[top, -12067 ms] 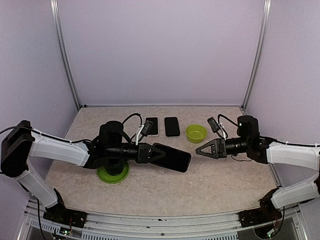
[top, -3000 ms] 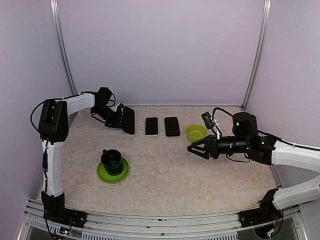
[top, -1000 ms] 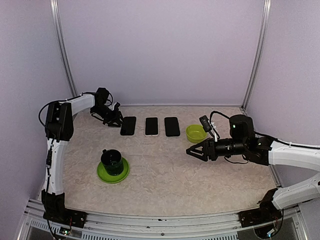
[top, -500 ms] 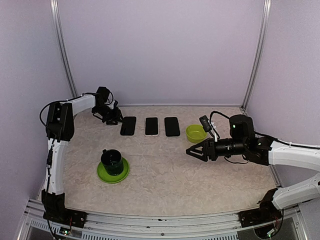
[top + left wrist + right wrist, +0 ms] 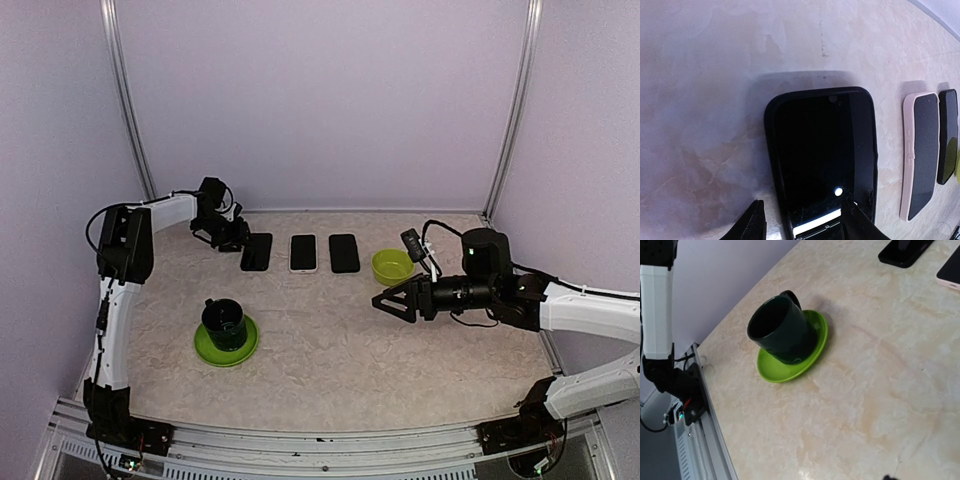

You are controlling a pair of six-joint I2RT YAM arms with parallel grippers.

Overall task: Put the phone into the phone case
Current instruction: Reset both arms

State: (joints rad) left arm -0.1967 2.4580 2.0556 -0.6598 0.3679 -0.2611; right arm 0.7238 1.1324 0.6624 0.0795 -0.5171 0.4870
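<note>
A black phone case lies flat at the left end of a row on the table, with a glossy dark surface inside its raised rim. It also shows in the top view. My left gripper is open, one fingertip over the case's near end, the other just left of it; in the top view the left gripper sits just left of the case. A phone in a pale pink case and a black phone lie to its right. My right gripper is open and empty above mid-table.
A green bowl stands right of the row. A dark green mug sits on a green saucer front left, also in the right wrist view. The back wall and metal posts are close behind the left gripper.
Three seconds ago my left gripper held the black case tilted up; it now lies flat and is let go. The left wrist has shifted slightly. The right arm has barely moved.
</note>
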